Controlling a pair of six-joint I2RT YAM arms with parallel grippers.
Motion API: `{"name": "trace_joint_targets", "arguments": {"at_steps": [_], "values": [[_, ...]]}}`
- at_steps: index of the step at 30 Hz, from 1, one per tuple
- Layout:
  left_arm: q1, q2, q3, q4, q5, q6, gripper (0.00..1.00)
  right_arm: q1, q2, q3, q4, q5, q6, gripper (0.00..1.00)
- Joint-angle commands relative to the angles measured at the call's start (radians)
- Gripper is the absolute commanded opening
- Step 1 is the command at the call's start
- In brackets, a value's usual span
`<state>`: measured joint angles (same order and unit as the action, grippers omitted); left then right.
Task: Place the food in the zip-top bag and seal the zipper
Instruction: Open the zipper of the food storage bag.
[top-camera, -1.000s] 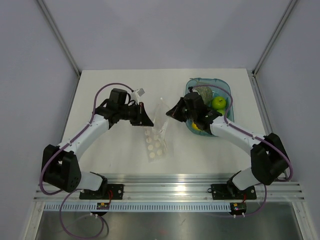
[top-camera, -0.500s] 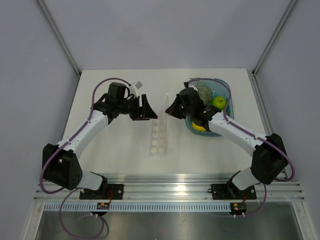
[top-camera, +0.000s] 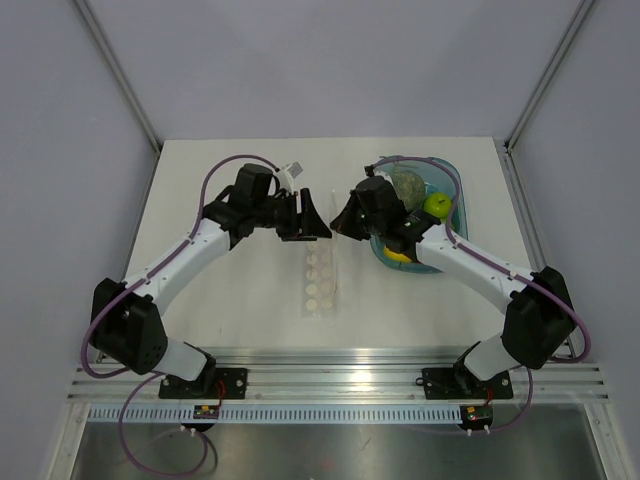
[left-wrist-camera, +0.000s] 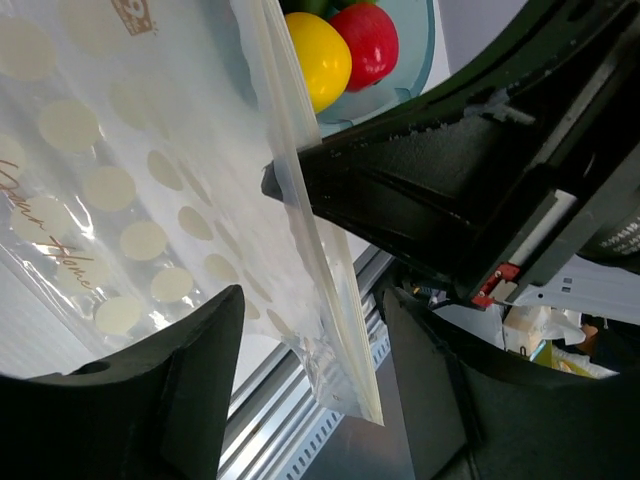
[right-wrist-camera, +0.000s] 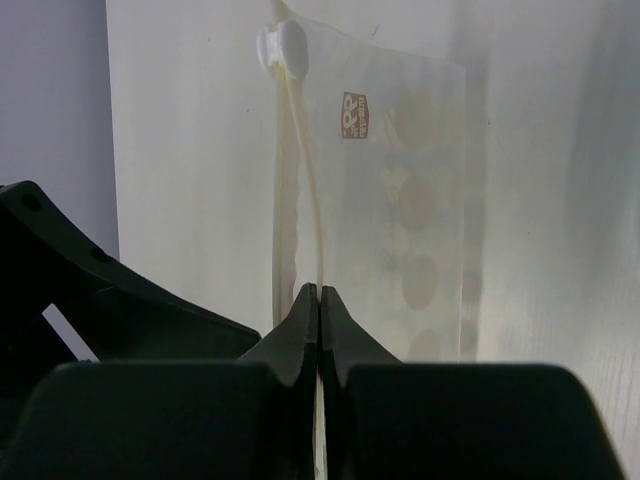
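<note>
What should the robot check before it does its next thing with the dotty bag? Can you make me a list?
1. Does the right claw hold the zip-top bag by its zipper? Ok, it is shut on the strip.
2. Is the left claw ready to grab? Ok, it is open, with the bag's edge between its fingers.
3. Is the bag's mouth open? Cannot tell.
4. Is the food in the bag? Not ok. The yellow piece, red piece and green piece lie in the blue tray.
</note>
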<state>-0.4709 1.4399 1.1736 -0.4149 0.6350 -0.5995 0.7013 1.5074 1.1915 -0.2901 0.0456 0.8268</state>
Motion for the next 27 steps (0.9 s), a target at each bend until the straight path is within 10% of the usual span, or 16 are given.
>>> {"name": "trace_joint_targets", "arguments": {"at_steps": [1,27], "values": [[-0.002,0.001,0.0,0.088,-0.076,-0.078,0.59,0.018,0.002,0.051,-0.001,0.034,0.006,0.0],[0.0,0.043,0.095,0.073,-0.209,-0.168,0.45,0.052,0.025,0.057,-0.007,0.037,-0.005,0.0]]}}
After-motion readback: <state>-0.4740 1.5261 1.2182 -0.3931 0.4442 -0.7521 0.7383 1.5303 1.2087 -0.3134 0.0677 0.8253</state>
